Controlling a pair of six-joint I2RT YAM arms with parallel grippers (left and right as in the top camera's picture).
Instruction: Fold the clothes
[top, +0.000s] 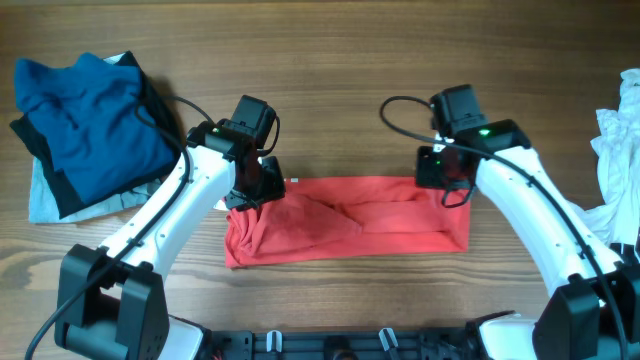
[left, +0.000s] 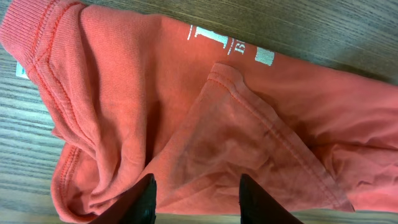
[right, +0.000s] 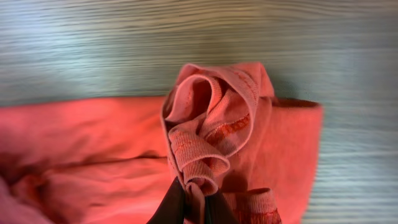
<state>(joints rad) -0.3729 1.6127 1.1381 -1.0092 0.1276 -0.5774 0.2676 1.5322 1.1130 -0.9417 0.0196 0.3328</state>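
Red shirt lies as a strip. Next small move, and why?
Probably lift the right tool and carry its end leftward over the shirt: it is shut on bunched fabric at the strip's right end, while the left tool stands open over the left end, gripping nothing, so the half-fold looks like the right arm's job.

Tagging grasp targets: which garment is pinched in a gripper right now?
The red T-shirt, mid-table: the right gripper is shut on its bunched edge. The blue garment at left and white clothes at right lie untouched.
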